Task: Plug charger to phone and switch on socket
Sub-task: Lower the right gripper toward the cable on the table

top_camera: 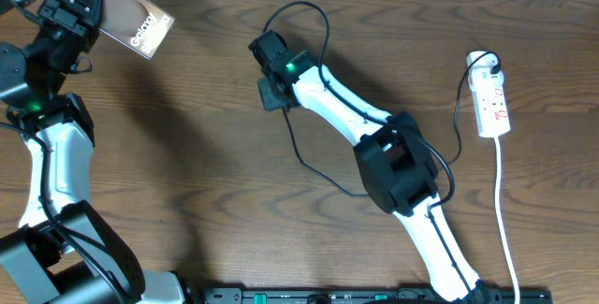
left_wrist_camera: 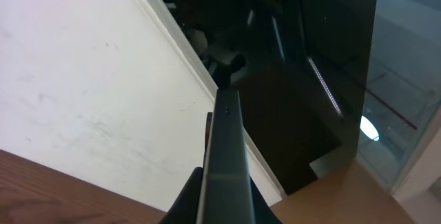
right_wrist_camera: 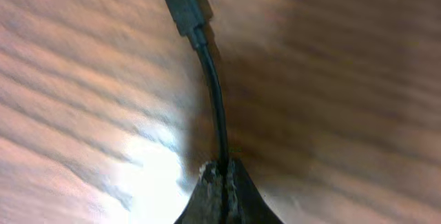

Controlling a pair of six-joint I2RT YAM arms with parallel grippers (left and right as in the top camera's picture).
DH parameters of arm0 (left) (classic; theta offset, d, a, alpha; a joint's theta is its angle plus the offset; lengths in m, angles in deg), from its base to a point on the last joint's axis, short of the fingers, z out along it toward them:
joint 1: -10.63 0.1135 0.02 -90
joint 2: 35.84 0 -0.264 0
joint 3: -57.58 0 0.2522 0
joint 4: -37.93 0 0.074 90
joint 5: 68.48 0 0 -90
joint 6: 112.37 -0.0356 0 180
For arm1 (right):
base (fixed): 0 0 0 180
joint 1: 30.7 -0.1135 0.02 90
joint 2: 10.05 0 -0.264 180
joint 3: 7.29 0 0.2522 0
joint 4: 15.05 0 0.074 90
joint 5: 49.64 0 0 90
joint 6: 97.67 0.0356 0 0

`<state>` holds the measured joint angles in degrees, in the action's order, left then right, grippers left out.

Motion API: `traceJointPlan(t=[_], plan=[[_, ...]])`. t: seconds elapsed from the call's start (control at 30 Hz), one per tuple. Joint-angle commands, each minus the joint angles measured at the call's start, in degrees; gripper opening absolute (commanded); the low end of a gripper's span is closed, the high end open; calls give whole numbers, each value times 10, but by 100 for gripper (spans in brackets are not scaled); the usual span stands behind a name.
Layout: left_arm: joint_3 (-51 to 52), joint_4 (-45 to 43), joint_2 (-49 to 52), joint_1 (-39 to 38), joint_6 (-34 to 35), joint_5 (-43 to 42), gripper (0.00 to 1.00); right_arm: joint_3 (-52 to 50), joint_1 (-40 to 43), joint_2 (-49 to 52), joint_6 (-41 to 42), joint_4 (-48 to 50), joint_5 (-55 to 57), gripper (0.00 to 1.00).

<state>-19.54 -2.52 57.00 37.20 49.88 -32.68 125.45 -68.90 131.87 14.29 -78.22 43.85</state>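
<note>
Closest in the right wrist view, the right jaws are clamped on the charger (right_wrist_camera: 215,107) a little behind its plug tip (right_wrist_camera: 183,3), which likely leaves the tip free to aim over the counter (right_wrist_camera: 344,79). At far left, the left jaws grip the phone (top_camera: 137,21) off the counter, probably to present its port. The socket (top_camera: 493,103) lies at the right, well apart from both.

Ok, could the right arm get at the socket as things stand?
Probably not yet: the socket sits unblocked, but the right pincer is shut on the charger, well away from it.
</note>
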Motion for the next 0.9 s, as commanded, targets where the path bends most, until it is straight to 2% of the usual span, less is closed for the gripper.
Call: traceJointPlan(t=[0.0,0.2,0.4,0.53,0.57,0.63,0.7,0.8,0.87], plan=[[-6,-7,-11,0,10,-8,7,-17,-6,17,-15,-69,31,1],[-6,-7,-11,0,10,-9,7,-51,-6,17,-14,-152,31,1],[-6,-7,-11,0,9,-9,7,-122,-6,17,-12,-127,28,1],[-6,-7,-11,0,9,-9,7,-128,-6,17,-15,-119,22,1],[-6,-7,-11,0,9,-9,8,-128,-6,16,-18,-117,21,8],[-6,-7,-11,0,9,-9,7,-128,-6,16,-24,-111,21,56],[-6,-7,-11,0,9,-8,7,-128,-6,16,-26,-103,22,85],[-6,-7,-11,0,9,-8,7,-127,-5,16,-28,-91,22,99],[-6,-7,-11,0,9,-8,7,-126,-4,16,-30,-81,22,99]])
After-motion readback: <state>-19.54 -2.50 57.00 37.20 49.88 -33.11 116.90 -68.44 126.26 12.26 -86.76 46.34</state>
